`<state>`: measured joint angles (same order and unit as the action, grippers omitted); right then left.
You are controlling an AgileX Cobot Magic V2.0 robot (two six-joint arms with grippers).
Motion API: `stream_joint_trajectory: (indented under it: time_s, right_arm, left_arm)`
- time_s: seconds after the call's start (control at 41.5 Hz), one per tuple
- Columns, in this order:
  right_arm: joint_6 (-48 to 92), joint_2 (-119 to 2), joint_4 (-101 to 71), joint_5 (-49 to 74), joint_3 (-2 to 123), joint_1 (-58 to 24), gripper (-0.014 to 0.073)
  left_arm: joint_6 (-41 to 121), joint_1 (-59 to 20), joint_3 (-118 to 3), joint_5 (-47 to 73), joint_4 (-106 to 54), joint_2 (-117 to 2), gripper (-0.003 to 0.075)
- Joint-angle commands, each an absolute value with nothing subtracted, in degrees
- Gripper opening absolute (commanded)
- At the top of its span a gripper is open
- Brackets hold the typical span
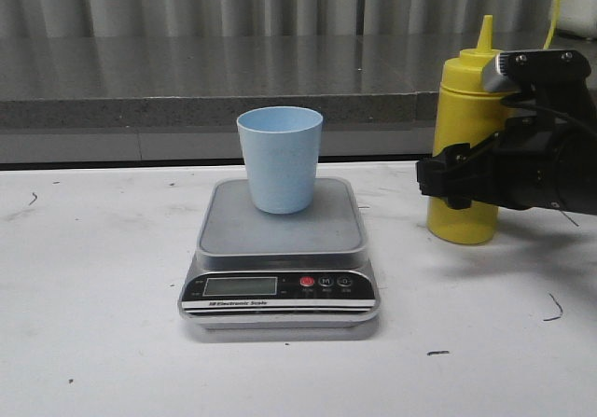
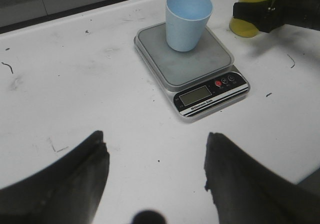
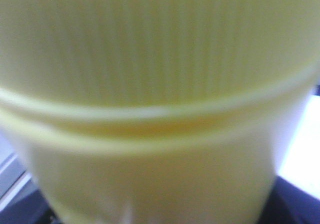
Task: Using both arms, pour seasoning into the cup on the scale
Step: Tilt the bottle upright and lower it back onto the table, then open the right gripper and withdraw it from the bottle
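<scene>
The pale blue cup [image 1: 280, 159] stands upright on the far half of the steel platform of the digital kitchen scale [image 1: 280, 249], near the middle of the white table [image 1: 93, 277]. The near half of the platform is bare, and the black front panel with the display and the red button [image 1: 306, 283] faces the near side. To the left of the scale the table is open up to the left edge of the picture, with only some small dark marks on it. Between the scale and the yellow seasoning bottle [image 1: 466, 146] there is a free strip of table.

The bottle stands upright at the right, on the table, much taller than the cup, and its nozzle points up. Its thin tethered cap [image 1: 558, 6] rises at the far right, partly cut by the arm. The right gripper [image 1: 448, 179] is at the bottle's lower body and covers its right side; its fingers seem to be around the bottle, but I cannot tell if they press it. In the right wrist view the bottle [image 3: 160, 83] fills nearly all the picture and is blurred, so only parts of the dark fingers are visible there, in the bottom corners.

The left gripper [image 2: 155, 179] shows only in its own wrist view, over bare table on the near side of the scale, its two dark fingers [image 2: 75, 184] wide apart and holding nothing
</scene>
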<state>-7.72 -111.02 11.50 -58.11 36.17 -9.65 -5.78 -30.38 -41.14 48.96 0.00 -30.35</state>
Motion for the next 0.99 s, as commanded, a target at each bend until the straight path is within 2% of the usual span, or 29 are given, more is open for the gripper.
stream_joint_trajectory:
  time_s: [0.0, 0.121, 0.627, 0.724, 0.82, 0.965]
  right_arm:
    - [-6.86, -108.64, 11.02, -65.25, 37.42, -9.34, 0.0528]
    - [-6.86, -108.31, 11.08, -65.29, 37.21, -9.34, 0.0602]
    - [-7.17, -101.33, 10.89, -62.34, 22.88, -9.47, 0.06]
    - [-10.21, -95.66, 11.01, -52.74, 21.18, -9.54, 0.06]
    - [-15.72, -88.72, 13.64, -37.36, 22.05, -10.09, 0.06]
    - [-24.52, -75.15, 20.98, -2.32, 29.14, -14.99, 0.06]
  left_arm:
    - [-6.32, -30.79, -42.6, 45.02, 0.0, -30.47, 0.0421]
    - [-6.32, -30.79, -42.6, 45.02, 0.0, -30.47, 0.0421]
    - [-6.32, -30.79, -42.6, 45.02, 0.0, -30.47, 0.0421]
    - [-6.32, -30.79, -42.6, 45.02, 0.0, -30.47, 0.0421]
    - [-6.32, -30.79, -42.6, 45.02, 0.0, -30.47, 0.0421]
    - [-6.32, -30.79, -42.6, 45.02, 0.0, -30.47, 0.0421]
